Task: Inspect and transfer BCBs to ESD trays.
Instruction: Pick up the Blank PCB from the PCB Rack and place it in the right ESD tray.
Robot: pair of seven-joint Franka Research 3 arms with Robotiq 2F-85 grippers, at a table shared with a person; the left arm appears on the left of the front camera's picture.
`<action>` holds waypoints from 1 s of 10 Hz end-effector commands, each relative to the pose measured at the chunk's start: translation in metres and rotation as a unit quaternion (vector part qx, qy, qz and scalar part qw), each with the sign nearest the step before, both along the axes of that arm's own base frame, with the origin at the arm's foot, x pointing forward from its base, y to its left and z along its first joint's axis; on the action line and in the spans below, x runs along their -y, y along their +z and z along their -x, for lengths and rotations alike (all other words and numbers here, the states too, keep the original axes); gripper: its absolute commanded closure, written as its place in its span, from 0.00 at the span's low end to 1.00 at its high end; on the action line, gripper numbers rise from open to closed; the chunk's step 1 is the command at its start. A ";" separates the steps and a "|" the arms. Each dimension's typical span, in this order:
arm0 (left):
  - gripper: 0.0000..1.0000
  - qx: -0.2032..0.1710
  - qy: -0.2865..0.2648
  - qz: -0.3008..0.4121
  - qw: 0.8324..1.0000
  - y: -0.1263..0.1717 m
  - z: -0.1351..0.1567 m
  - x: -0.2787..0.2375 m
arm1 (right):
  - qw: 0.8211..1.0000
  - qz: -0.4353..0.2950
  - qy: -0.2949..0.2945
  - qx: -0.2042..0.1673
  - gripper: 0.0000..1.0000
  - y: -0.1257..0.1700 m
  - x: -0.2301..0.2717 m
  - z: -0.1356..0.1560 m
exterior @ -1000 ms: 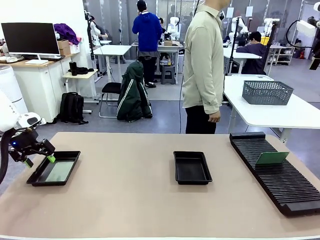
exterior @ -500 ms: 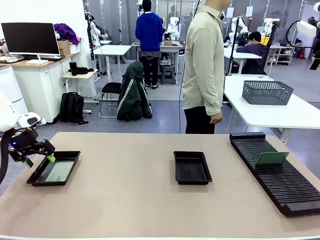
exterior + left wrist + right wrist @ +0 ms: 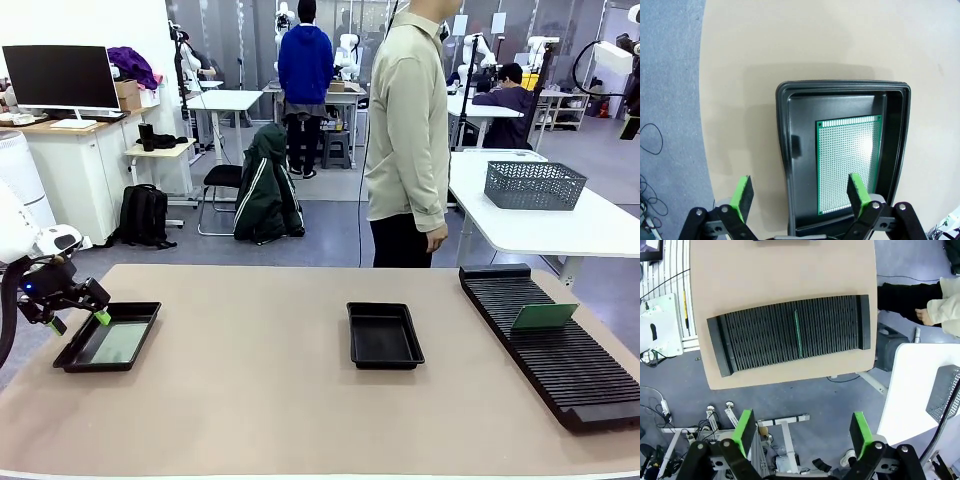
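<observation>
Only the people in the background have shifted slightly; the racked BCB (image 3: 798, 332) is seen edge-on, well ahead of the spread right gripper (image 3: 803, 426), the left gripper (image 3: 801, 192) likewise spread.

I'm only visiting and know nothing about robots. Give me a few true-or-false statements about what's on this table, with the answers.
1. A green circuit board lies flat in the left ESD tray. True.
2. The middle ESD tray also holds a board. False: it is empty.
3. The left gripper is clamped on the board. False: its jaws are open over the tray's rim, holding nothing.
4. One upright board stands in the slotted rack. True.
5. The right gripper is open, high up, off to the side of the rack. True.
</observation>
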State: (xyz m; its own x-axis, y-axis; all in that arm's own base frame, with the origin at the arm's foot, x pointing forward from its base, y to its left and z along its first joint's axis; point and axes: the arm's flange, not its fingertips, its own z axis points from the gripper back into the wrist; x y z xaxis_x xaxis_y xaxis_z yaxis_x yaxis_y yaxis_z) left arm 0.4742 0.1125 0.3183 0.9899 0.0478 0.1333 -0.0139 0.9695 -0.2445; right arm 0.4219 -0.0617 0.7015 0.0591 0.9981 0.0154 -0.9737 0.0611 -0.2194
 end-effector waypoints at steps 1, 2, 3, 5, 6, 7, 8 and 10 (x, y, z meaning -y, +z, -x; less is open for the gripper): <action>0.00 0.001 0.001 0.000 1.000 0.000 0.001 -0.001 | 1.000 0.005 0.019 -0.005 0.00 -0.011 -0.002 -0.002; 0.00 0.001 0.001 0.000 1.000 0.000 0.001 -0.001 | 1.000 -0.002 0.023 -0.009 0.00 -0.022 0.000 -0.005; 0.00 0.001 0.001 0.000 1.000 0.000 0.001 -0.001 | 1.000 -0.009 0.028 -0.009 0.00 -0.034 0.003 -0.009; 0.00 0.001 0.001 0.000 1.000 0.000 0.001 -0.001 | 0.999 -0.010 0.034 -0.008 0.00 -0.063 0.007 -0.014; 0.00 0.001 0.001 0.000 1.000 0.000 0.001 -0.001 | 0.999 -0.011 0.035 -0.013 0.00 -0.078 0.009 -0.015; 0.00 0.001 0.001 0.000 1.000 0.000 0.001 -0.001 | 0.999 -0.011 0.036 -0.015 0.00 -0.095 0.009 -0.017; 0.00 0.001 0.001 0.000 1.000 0.000 0.001 -0.001 | 0.999 -0.009 0.039 -0.014 0.00 -0.112 0.006 -0.019; 0.00 0.001 0.001 0.000 1.000 0.000 0.001 -0.001 | 0.999 -0.013 0.049 -0.010 0.00 -0.143 0.002 -0.024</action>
